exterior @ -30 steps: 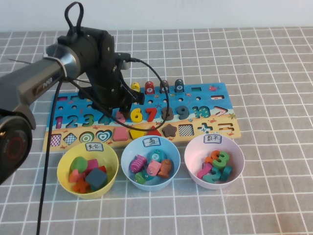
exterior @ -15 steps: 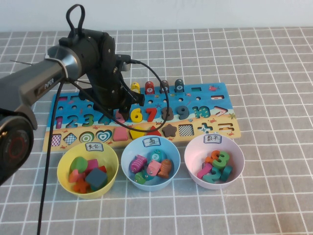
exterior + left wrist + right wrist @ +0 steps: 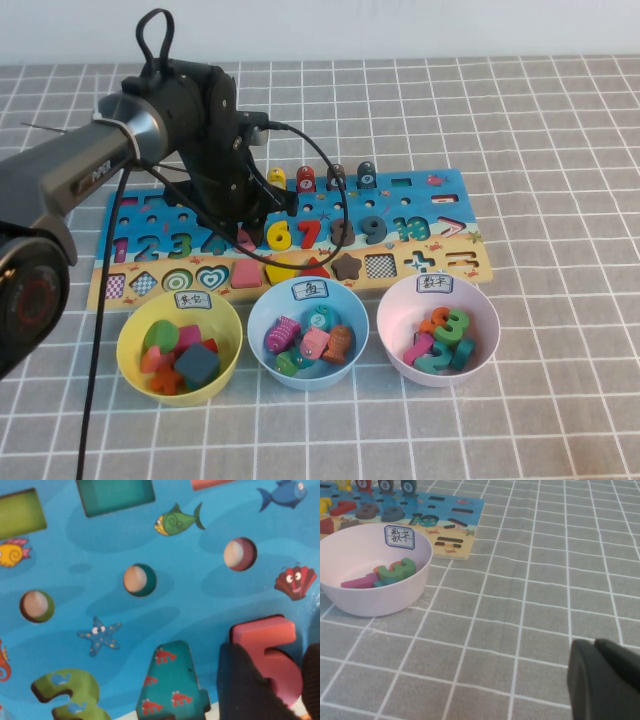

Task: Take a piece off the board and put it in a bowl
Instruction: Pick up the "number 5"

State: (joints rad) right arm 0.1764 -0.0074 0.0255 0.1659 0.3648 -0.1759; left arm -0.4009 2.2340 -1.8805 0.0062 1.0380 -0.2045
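The piece (image 3: pixel 247 239), a coral-pink numeral 5 (image 3: pixel 267 652), sits in its slot on the blue board (image 3: pixel 420 215) between the 4 and the 6. My left gripper (image 3: pixel 246 232) reaches down over it from the left. In the left wrist view the left gripper (image 3: pixel 280 680) has one dark finger (image 3: pixel 240 685) at one side of the 5 and the other finger at the opposite side. The pale pink bowl (image 3: pixel 395 335) stands in front of the board's right end and holds several numerals. My right gripper (image 3: pixel 596 642) hovers shut over bare mat to the right of the bowl (image 3: pixel 370 605).
A yellow bowl (image 3: pixel 128 335) of shape blocks and a light blue bowl (image 3: pixel 258 318) of pieces stand in front of the board. A yellow 6 (image 3: pixel 278 236) and a teal 4 (image 3: pixel 170 680) flank the piece. The left arm's cable (image 3: pixel 340 215) loops over the board.
The left gripper's fingers are closing on the 5. The arm has barely shifted. Nothing else has moved.
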